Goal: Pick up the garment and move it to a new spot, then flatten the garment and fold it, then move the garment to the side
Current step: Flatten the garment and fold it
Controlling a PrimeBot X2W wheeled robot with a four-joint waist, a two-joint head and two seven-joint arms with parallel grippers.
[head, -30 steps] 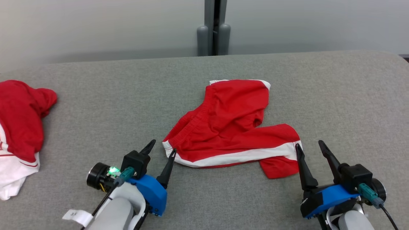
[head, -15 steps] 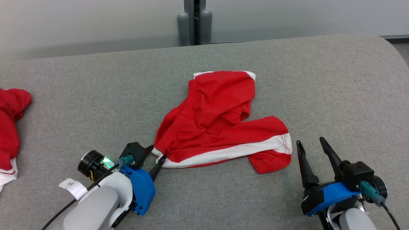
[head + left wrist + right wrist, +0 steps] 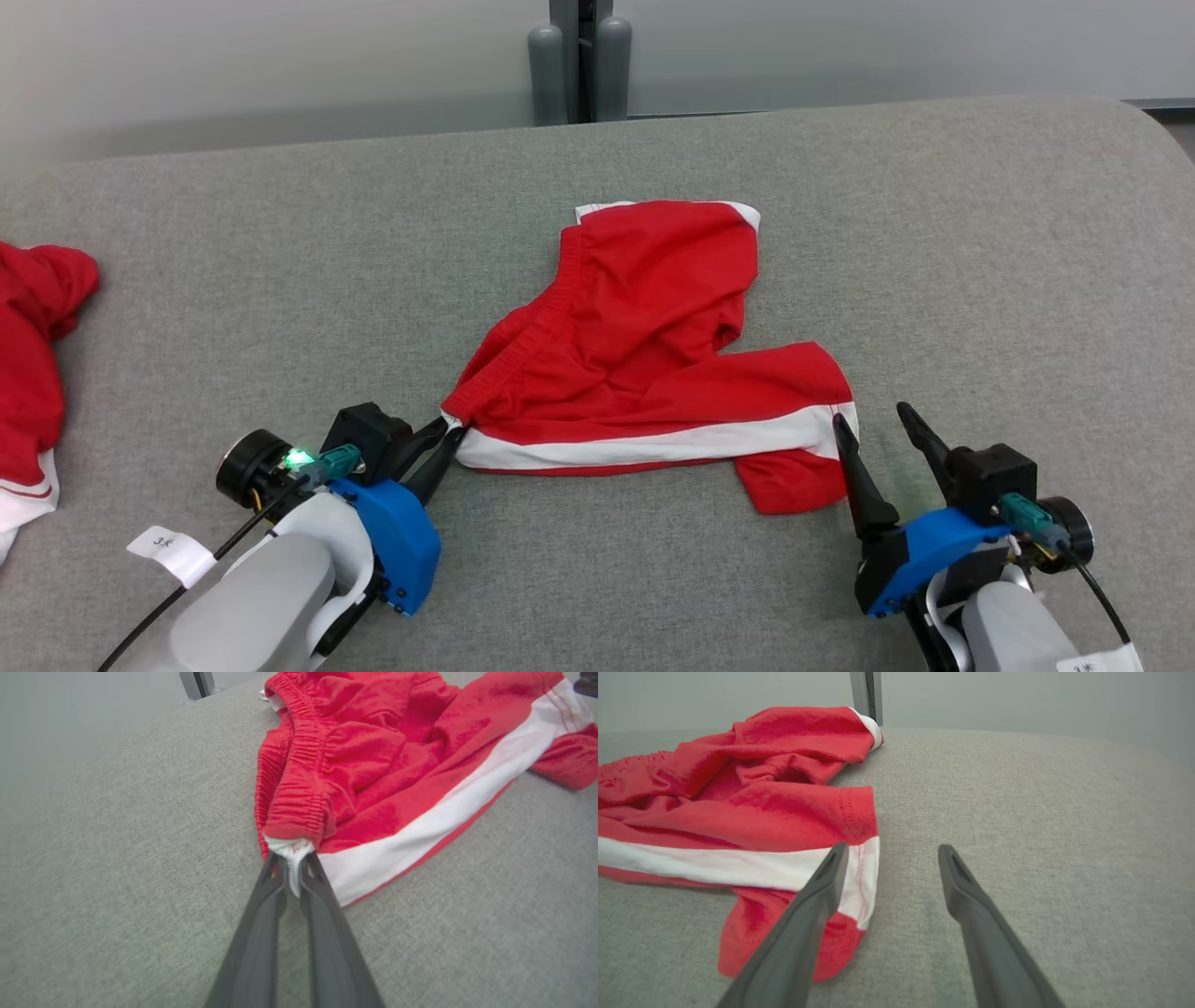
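The garment (image 3: 653, 345), red shorts with a white side stripe, lies crumpled in the middle of the grey table (image 3: 233, 280). My left gripper (image 3: 446, 431) is shut on the white corner of its elastic waistband, at the garment's near left end. The left wrist view shows the garment (image 3: 373, 765) with that corner bunched between the left gripper (image 3: 292, 870). My right gripper (image 3: 870, 413) stands open at the garment's right leg hem. In the right wrist view one finger (image 3: 822, 882) overlaps the striped hem of the garment (image 3: 738, 798), and nothing sits inside the right gripper (image 3: 893, 848).
Another red and white piece of clothing (image 3: 33, 355) lies at the table's left edge. A grey post (image 3: 579, 61) stands behind the table's far edge. The table's right end curves away at the back right.
The left gripper has closed on the waistband corner. The right gripper has come up to the leg hem. The camera has shifted.
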